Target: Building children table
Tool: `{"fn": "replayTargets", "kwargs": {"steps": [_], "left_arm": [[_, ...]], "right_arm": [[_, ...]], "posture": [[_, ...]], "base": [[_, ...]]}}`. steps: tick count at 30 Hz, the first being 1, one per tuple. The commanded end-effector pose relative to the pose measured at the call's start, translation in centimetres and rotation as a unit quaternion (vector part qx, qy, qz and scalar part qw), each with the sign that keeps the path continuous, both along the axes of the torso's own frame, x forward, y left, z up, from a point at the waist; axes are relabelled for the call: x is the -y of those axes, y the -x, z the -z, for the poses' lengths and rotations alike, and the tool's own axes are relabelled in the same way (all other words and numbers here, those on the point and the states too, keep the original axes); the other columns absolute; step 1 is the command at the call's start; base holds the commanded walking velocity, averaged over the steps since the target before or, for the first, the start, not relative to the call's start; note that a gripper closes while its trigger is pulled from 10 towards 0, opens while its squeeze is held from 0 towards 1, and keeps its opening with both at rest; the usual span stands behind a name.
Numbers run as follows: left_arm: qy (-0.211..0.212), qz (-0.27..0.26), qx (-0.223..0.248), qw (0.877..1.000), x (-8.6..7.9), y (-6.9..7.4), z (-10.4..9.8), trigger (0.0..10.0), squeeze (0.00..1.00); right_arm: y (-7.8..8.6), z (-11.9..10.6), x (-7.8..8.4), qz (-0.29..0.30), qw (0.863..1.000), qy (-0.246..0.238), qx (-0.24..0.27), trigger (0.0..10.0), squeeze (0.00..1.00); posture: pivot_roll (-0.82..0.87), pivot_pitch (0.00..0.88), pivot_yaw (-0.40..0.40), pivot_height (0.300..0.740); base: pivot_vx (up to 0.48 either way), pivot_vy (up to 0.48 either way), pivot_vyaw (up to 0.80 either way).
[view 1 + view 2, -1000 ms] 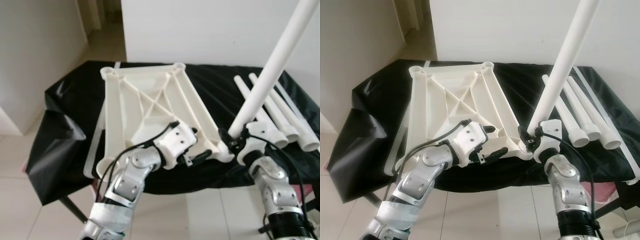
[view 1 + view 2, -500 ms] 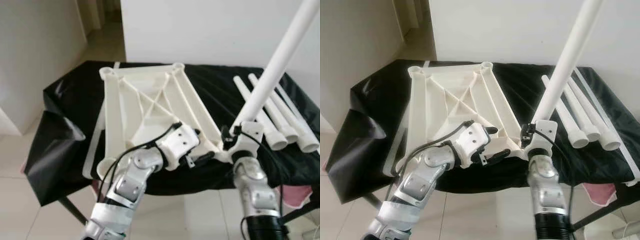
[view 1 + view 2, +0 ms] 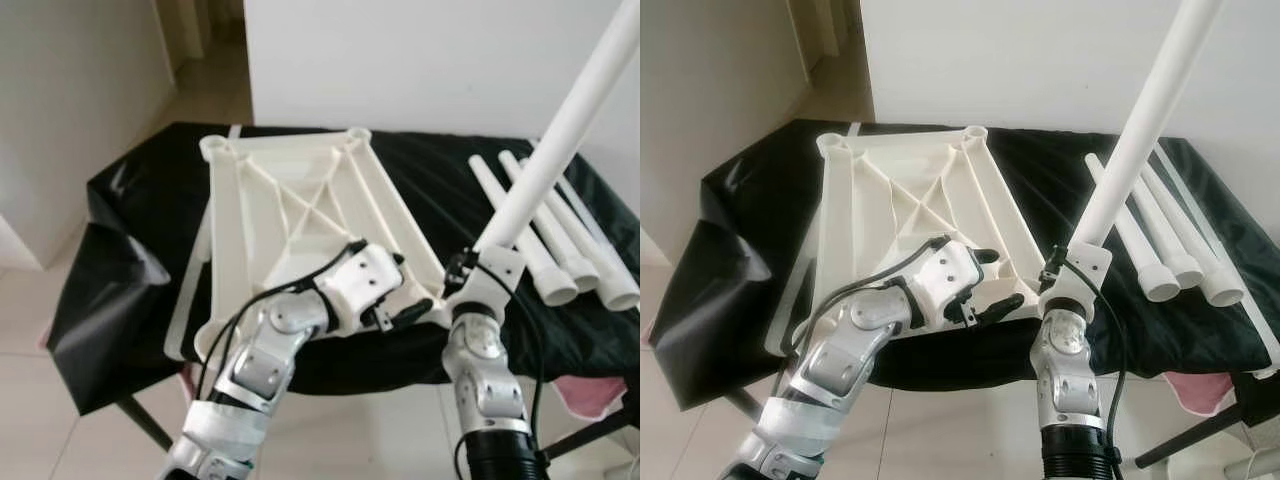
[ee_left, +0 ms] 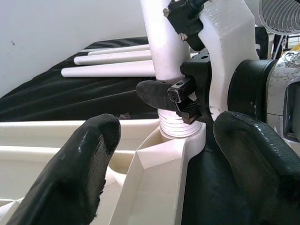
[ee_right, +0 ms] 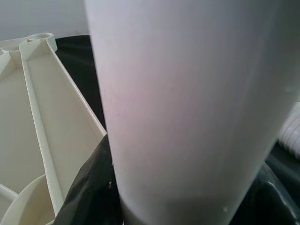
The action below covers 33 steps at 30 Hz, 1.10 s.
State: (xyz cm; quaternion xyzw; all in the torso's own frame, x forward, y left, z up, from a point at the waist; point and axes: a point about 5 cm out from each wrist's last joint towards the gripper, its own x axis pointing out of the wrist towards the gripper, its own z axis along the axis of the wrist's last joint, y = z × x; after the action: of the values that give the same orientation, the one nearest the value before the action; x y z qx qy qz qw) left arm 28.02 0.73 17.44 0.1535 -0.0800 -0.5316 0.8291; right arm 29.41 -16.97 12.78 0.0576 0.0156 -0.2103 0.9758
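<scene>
Leg [image 3: 1143, 120] clamped by right end effector [image 4: 180, 96] — seated in tabletop [image 3: 910, 210] corner.

Between the spread black fingers [image 4: 79, 173] of the left claw [image 4: 173, 164], the right claw [image 4: 187, 96] grips a white leg [image 4: 161, 47] whose threaded end sits in the corner socket [image 4: 180, 140] of the tabletop [image 4: 56, 140], three more legs [image 4: 110, 65] lying behind on the black-covered bench [image 4: 70, 101].
</scene>
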Motion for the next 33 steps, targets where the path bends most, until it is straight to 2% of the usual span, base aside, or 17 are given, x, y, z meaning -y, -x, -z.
{"fn": "replayTargets", "kwargs": {"steps": [1,2,6,13,19,20,21,22,23,25,28,33], "left_arm": [[0.005,-0.020,0.001,1.000,0.0,-0.3,-0.1,10.0,0.00],[0.005,-0.020,0.001,1.000,0.0,-0.3,-0.1,10.0,0.00],[0.006,-0.022,0.002,1.000,-0.1,-0.3,-0.1,10.0,0.00],[0.007,-0.028,0.002,1.000,-0.3,-0.4,-0.2,10.0,0.00],[0.008,-0.028,0.001,1.000,-0.3,-0.4,-0.2,10.0,0.00],[0.007,-0.028,0.000,1.000,-0.3,-0.4,-0.2,10.0,0.00],[0.007,-0.028,0.000,1.000,-0.3,-0.4,-0.2,10.0,0.00],[0.006,-0.029,0.000,1.000,-0.2,-0.4,-0.1,10.0,0.00],[0.006,-0.030,0.000,1.000,-0.3,-0.4,-0.1,10.0,0.00],[0.006,-0.030,0.000,1.000,-0.3,-0.4,-0.1,10.0,0.00],[0.004,-0.032,-0.002,0.999,-0.3,-0.3,0.0,10.0,0.00],[-0.015,-0.033,0.000,0.999,-0.6,-0.3,0.6,10.0,0.00]], "right_arm": [[0.5,2.1,0.4,0.022,0.998,-0.017,-0.052,10.0,0.06],[0.5,2.0,0.5,0.023,0.998,-0.015,-0.049,10.0,1.00],[0.5,1.8,0.6,0.023,0.999,-0.014,-0.041,10.0,1.00],[0.6,0.6,0.9,-0.017,1.000,-0.004,0.004,10.0,1.00],[0.7,0.4,0.8,-0.043,0.999,-0.007,0.022,10.0,1.00],[0.8,0.4,0.8,-0.056,0.998,-0.010,0.029,10.0,0.84],[0.8,0.4,0.8,-0.056,0.998,-0.010,0.029,10.0,0.84],[0.9,0.3,0.7,-0.073,0.997,-0.011,0.035,10.0,0.00],[1.0,0.2,0.7,-0.096,0.994,0.001,0.043,10.0,0.00],[1.0,0.2,0.7,-0.096,0.994,0.001,0.043,10.0,0.00],[1.2,0.2,1.0,-0.132,0.990,0.019,0.051,10.0,0.00],[0.9,-0.2,2.1,-0.213,0.974,0.047,0.060,10.0,0.00]], "posture": [[-0.06,0.000,-0.016,0.740],[-0.06,0.000,-0.017,0.740],[-0.06,0.000,-0.018,0.740],[-0.06,0.000,-0.023,0.740],[-0.06,0.000,-0.028,0.740],[-0.06,0.000,-0.028,0.740],[-0.06,0.000,-0.028,0.740],[-0.05,0.000,-0.029,0.740],[-0.06,0.000,-0.027,0.740],[-0.06,0.000,-0.027,0.740],[-0.06,0.000,-0.021,0.740],[-0.07,0.000,-0.016,0.740]], "base": [[0.000,0.000,0.00],[0.000,0.000,0.00],[0.000,0.000,0.00],[0.000,0.000,0.00],[0.000,0.000,0.00],[0.000,0.000,0.00],[0.000,0.000,0.00],[0.000,0.000,0.00],[0.000,0.000,0.00],[0.000,0.000,0.00],[0.000,0.000,0.00],[0.000,0.000,0.00]]}}
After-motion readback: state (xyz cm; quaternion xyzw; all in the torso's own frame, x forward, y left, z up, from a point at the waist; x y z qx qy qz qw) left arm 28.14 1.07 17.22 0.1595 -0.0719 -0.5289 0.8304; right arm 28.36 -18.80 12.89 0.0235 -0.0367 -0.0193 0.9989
